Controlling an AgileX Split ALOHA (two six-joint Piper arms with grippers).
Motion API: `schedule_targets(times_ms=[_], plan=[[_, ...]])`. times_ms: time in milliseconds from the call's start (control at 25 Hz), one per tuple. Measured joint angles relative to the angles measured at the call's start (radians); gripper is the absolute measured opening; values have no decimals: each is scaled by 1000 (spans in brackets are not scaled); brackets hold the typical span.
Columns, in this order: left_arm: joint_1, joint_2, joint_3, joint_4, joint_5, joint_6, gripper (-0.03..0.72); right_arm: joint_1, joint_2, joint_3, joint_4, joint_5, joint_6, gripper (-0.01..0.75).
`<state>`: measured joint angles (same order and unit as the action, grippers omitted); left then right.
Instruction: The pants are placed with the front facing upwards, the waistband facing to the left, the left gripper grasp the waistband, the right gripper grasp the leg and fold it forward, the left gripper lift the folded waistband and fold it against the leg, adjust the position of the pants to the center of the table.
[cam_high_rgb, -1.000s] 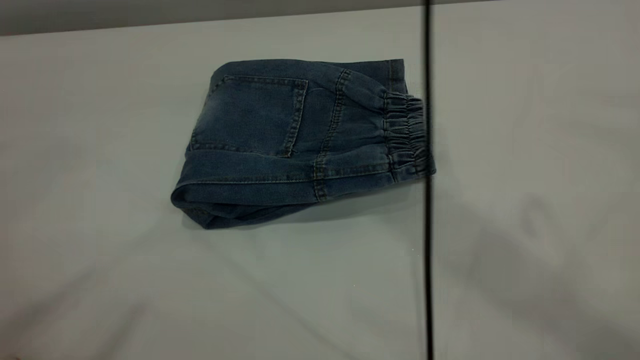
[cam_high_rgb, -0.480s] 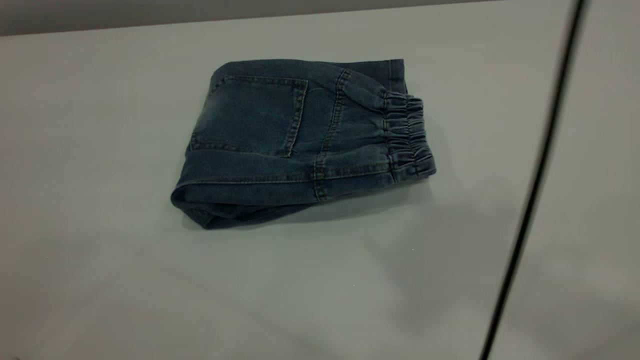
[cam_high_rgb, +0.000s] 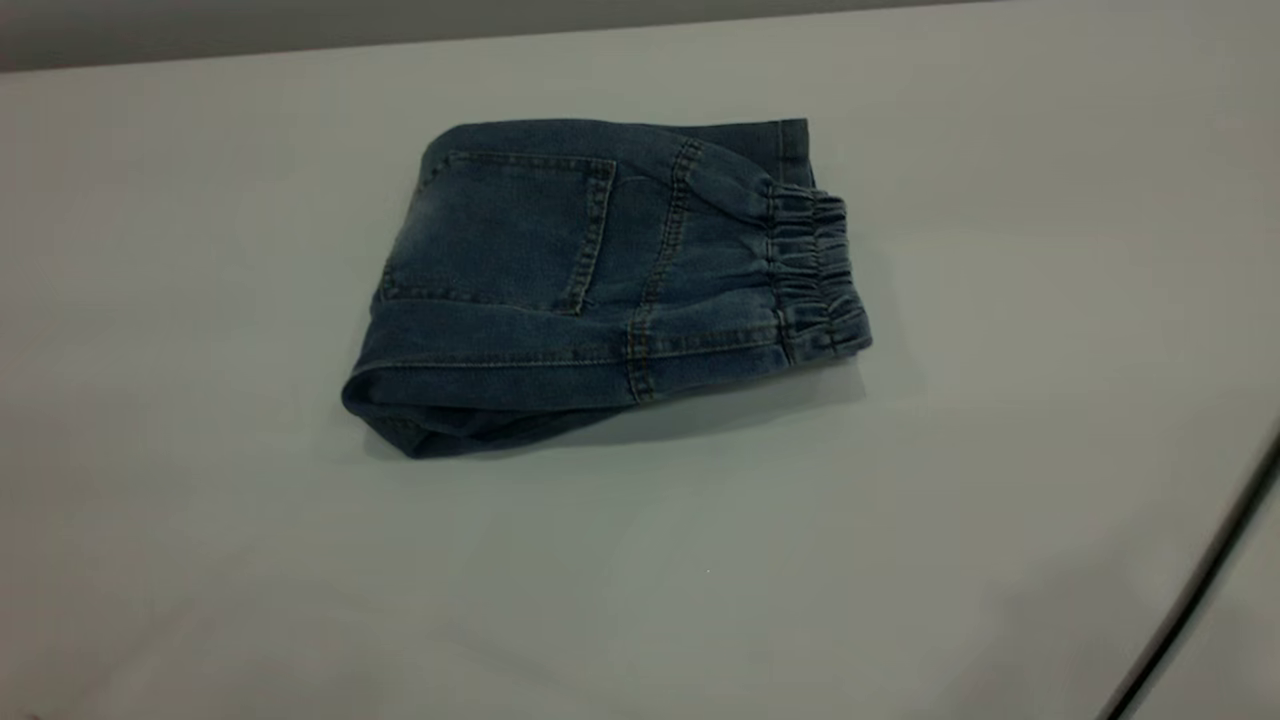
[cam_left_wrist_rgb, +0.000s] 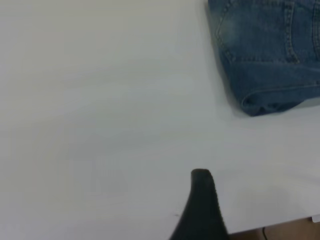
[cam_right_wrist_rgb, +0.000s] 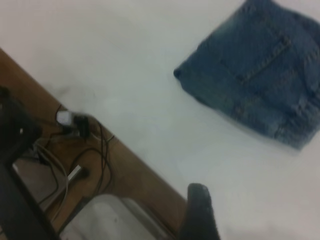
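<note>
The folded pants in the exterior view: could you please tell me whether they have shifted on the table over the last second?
No. The pants lie where they did, their waistband equally far from the table back edge.

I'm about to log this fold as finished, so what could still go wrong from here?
The pants lie folded, but toward the far side of the table, so centring may still be needed. The fold at the near-left corner gapes and could spring open if nudged. A dark cable crosses the near-right corner and might snag a returning arm.
</note>
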<state>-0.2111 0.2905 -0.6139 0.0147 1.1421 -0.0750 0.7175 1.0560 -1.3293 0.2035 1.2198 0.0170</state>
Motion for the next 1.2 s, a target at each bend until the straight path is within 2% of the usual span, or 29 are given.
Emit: schedule_targets(times_ms=[160, 360, 760, 960, 1200], plan=[[0, -73, 76, 0, -4, -8, 519, 0, -133, 106, -2, 1, 0, 477], [0, -138, 84, 0, -23, -15, 519, 0, -321, 232, -27, 0, 0, 477], [0, -145, 109, 42, -66, -15, 519, 0, -680, 620, -75, -136, 0, 477], [0, -145, 109, 42, -66, -14, 519, 0, -817, 796, -129, -144, 0, 477], [0, -145, 109, 39, -64, -13, 519, 0, -871, 823, -126, -161, 0, 477]])
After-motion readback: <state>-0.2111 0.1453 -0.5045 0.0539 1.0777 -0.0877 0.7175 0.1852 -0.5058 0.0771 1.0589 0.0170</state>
